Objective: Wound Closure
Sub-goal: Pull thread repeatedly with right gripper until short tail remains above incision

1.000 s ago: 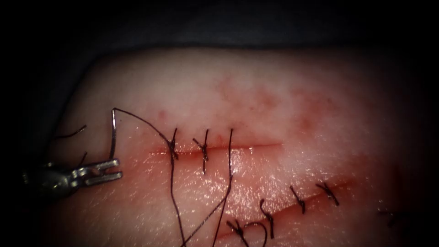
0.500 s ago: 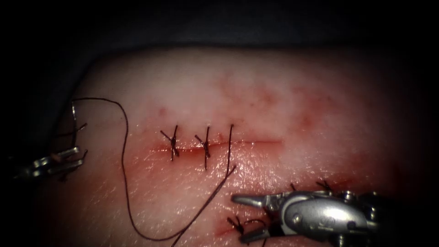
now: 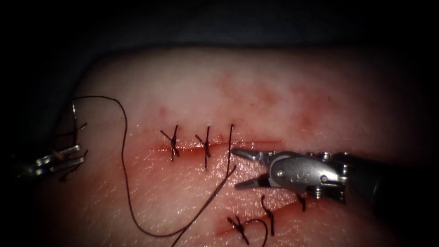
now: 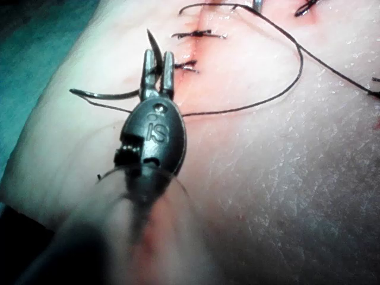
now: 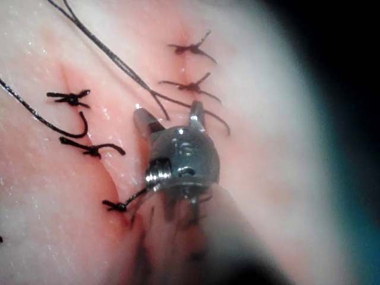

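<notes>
The tissue (image 3: 274,91) carries an upper cut (image 3: 260,144) with two tied stitches (image 3: 173,144) and a third, untied pass of thread (image 3: 229,137). Left of the cut's left end, my left tool (image 3: 83,154) is shut on the curved needle (image 3: 73,110), which is out of the tissue. In the left wrist view the left tool (image 4: 157,56) grips the needle (image 4: 101,95) near mid-curve. Thread (image 3: 123,160) loops from the needle down and back to the third pass. My right tool (image 3: 234,168) stands open beside that pass, the thread between its jaws; the right wrist view shows this right tool (image 5: 169,116) holding nothing.
A second, lower cut (image 3: 292,208) slants across the near tissue with several tied stitches (image 3: 267,211). Red fluid wets the tissue around both cuts. Short cut thread ends (image 3: 77,130) lie by the left tool. Dark cloth (image 3: 228,23) lies beyond the tissue's far edge.
The left tool carried the needle to the left and drew thread out, then held still. The right tool came in from the lower right and moved up to the third pass, jaws open.
</notes>
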You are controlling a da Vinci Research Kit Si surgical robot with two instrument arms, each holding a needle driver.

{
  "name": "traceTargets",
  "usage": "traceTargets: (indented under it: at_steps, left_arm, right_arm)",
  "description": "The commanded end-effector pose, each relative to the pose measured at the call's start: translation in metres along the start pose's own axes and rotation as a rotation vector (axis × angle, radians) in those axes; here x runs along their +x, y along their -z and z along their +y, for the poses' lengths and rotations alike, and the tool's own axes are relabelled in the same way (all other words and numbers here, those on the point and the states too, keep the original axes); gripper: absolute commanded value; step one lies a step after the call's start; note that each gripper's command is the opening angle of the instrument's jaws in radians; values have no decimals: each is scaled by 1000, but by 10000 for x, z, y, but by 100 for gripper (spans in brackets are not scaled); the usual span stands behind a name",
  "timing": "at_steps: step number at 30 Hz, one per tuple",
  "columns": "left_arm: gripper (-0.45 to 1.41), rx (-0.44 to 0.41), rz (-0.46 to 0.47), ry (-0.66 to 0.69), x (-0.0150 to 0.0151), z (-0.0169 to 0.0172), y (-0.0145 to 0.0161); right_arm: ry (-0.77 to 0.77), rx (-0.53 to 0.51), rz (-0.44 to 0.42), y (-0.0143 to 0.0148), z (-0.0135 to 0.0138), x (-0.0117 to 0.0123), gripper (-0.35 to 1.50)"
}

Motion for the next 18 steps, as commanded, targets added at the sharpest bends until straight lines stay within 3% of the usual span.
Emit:
traceTargets:
  at_steps: [1, 2, 4, 5, 6, 12, 18]
  left_arm:
    - [-45, 0, 3, -2, -3, -1, -7]
    - [-45, 0, 3, -3, -3, -1, -7]
    - [-45, -1, 5, -3, -3, 0, -7]
    - [-45, -1, 5, -4, -3, 0, -7]
    - [-45, 0, 5, -5, -3, 1, -8]
    - [-45, -2, 10, -12, -3, 3, -8]
    - [-45, -3, 14, -12, -6, 5, -14]
  right_arm:
    - [-9, 6, -4, -15, -1, 0, 66]
    - [-23, 12, -11, -16, -3, -2, 62]
    - [-45, 22, -22, -19, -7, -4, 34]
    - [-55, 27, -27, -19, -9, -5, 9]
    - [-94, 52, -51, -19, -11, -5, -35]
    - [-200, 60, -87, -8, -16, 2, -35]
    - [-207, 75, -80, 15, -57, 37, -35]
